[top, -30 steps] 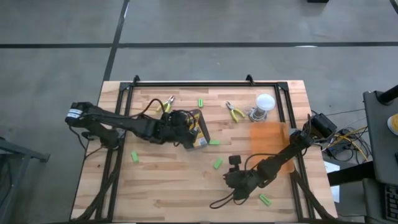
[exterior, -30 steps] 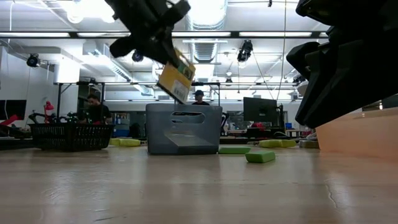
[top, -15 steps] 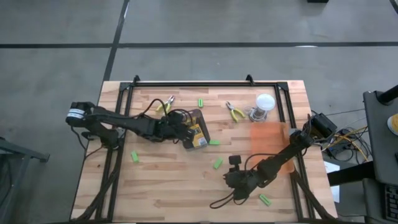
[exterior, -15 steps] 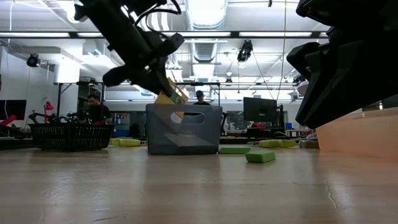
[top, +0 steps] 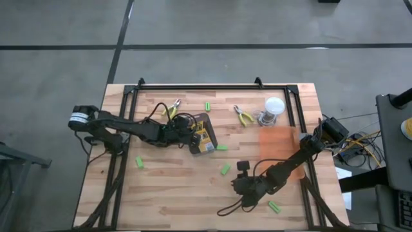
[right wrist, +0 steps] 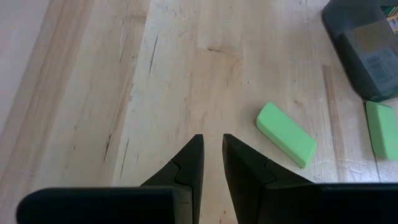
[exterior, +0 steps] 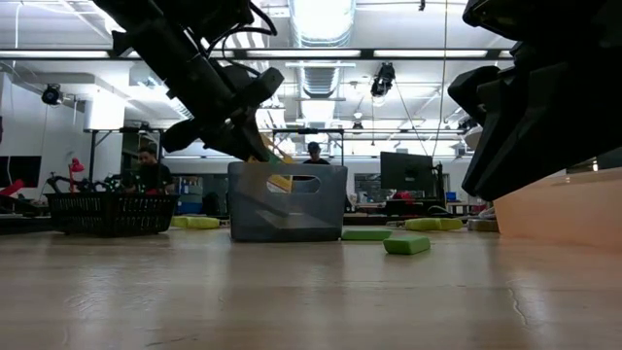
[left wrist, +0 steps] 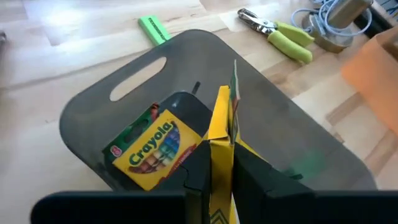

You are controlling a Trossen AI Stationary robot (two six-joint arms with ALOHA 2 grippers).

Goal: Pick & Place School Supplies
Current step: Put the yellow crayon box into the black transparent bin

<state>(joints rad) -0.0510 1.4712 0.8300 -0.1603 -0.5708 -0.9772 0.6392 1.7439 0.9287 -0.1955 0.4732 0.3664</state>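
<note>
With the left gripper (left wrist: pixel 222 163) pinching a Crayola crayon box (left wrist: pixel 222 134) edge-up over the grey tray (left wrist: pixel 93 112), beside one already lying inside, it should lower fully before releasing; the right gripper's (right wrist: pixel 211 158) fingers idle slightly apart.

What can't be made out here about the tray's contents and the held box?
- Tray, low view: its wall hides the contents.
- Held crayon box, left wrist view: edge-on in the left hand, lower part cut off by the frame.
- High view: the arm covers the left hand.
- Second crayon box: partly behind the fingers.
</note>
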